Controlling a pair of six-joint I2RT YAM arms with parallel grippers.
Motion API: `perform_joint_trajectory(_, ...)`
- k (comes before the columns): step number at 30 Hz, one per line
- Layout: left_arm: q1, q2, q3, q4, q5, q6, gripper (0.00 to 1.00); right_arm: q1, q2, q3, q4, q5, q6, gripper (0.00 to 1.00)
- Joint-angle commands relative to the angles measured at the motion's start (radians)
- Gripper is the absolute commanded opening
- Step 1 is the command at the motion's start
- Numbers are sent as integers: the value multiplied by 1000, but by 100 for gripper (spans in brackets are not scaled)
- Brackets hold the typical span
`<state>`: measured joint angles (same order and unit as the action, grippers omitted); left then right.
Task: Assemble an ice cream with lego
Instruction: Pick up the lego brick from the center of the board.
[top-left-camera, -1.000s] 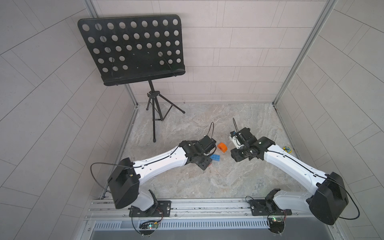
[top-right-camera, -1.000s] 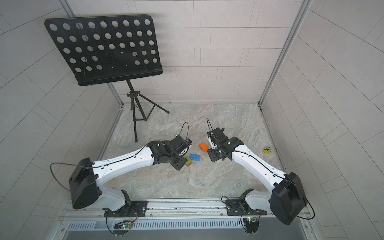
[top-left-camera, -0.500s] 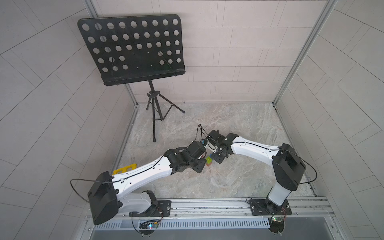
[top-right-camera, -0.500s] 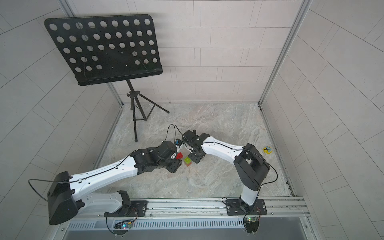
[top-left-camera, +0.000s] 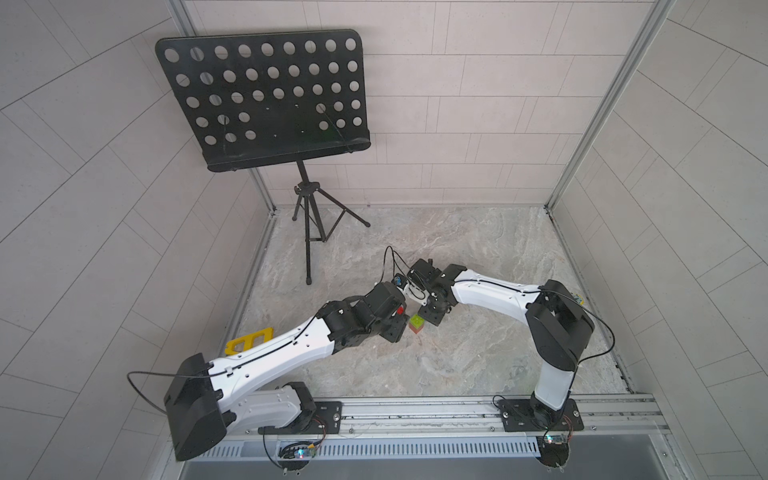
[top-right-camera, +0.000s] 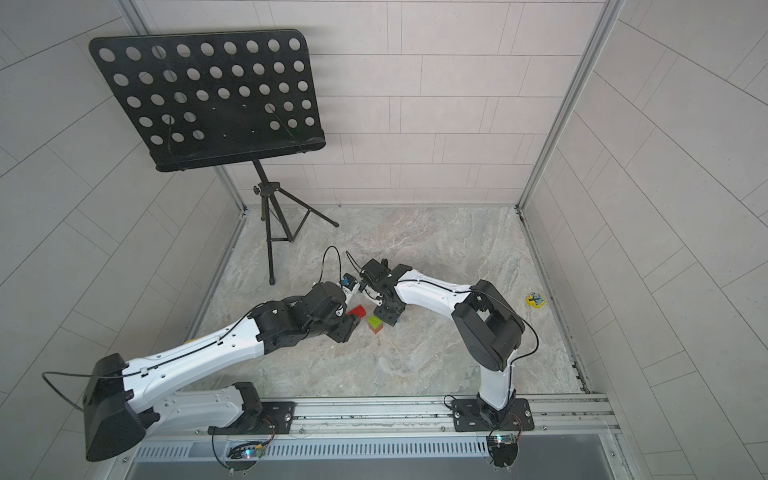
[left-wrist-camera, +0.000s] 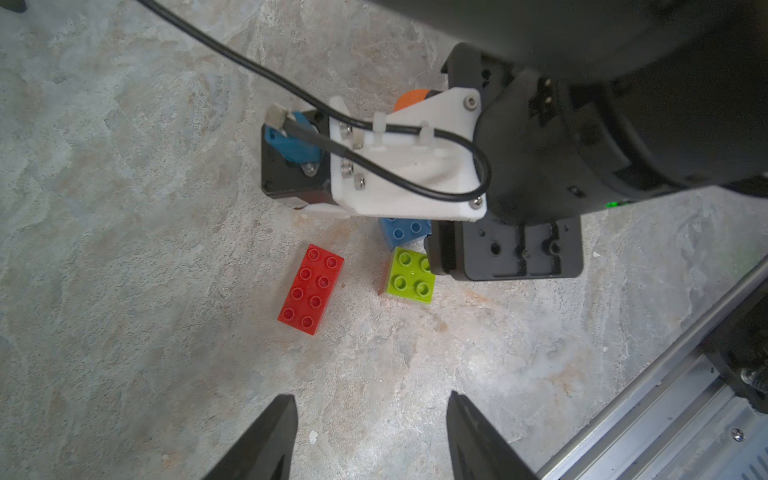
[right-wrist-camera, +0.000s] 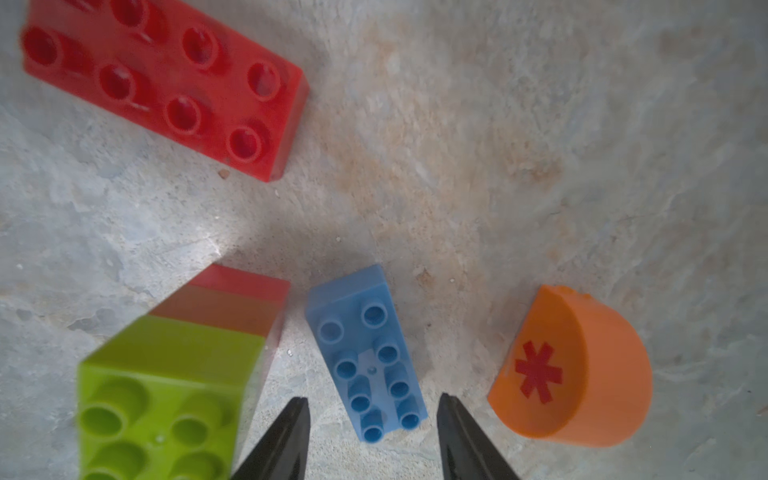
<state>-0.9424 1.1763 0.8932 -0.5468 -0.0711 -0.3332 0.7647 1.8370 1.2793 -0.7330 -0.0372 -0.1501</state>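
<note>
Two arms have changed shape since a second ago: the right one, then stretched out low from its base, now stands folded at a raised elbow, and the wrists have closed up until they nearly touch. Both hands hang low over the middle of the surface (top-left-camera: 478, 353). The left hand (left-wrist-camera: 370, 395) hovers with its fingers spread, gripping nothing. The right hand (right-wrist-camera: 372, 397) points down, its fingers parted to either side of the blue brick (right-wrist-camera: 365, 353) (we see a gap on each side). We find the lego lying loose there, close together. The red brick (right-wrist-camera: 166, 79) lies flat, studs up. The lime-green square (right-wrist-camera: 166, 395) tops a stack of brown-orange and red. The orange half-round (right-wrist-camera: 582, 374) shows its red asterisk.
</note>
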Motion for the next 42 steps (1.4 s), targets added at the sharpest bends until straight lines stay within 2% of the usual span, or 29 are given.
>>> perform_joint_trajectory(1,7,-9,-11,1,-15,-6,64,-8,23,20,-17,-10,-18,55)
perform_joint_trajectory(13,8,-1,-11,-2,-25,-4,65,-27,70,28,2,-37,-23,50)
perform_joint_trajectory(18,7,-1,-10,-2,-25,-1,65,-27,83,30,1,-46,-25,44)
perform_joint_trajectory(26,8,-9,-12,-5,-37,-6,65,-26,57,22,14,-31,1,28)
perform_joint_trajectory(33,26,-31,-13,-22,-77,-31,65,-25,-41,16,-38,13,149,22)
perform_joint_trajectory(37,76,-51,-30,-25,-73,-61,65,-18,-118,6,-90,25,258,21)
perform_joint_trajectory(42,154,-76,-65,-12,-31,-97,65,38,-176,12,-147,4,316,21)
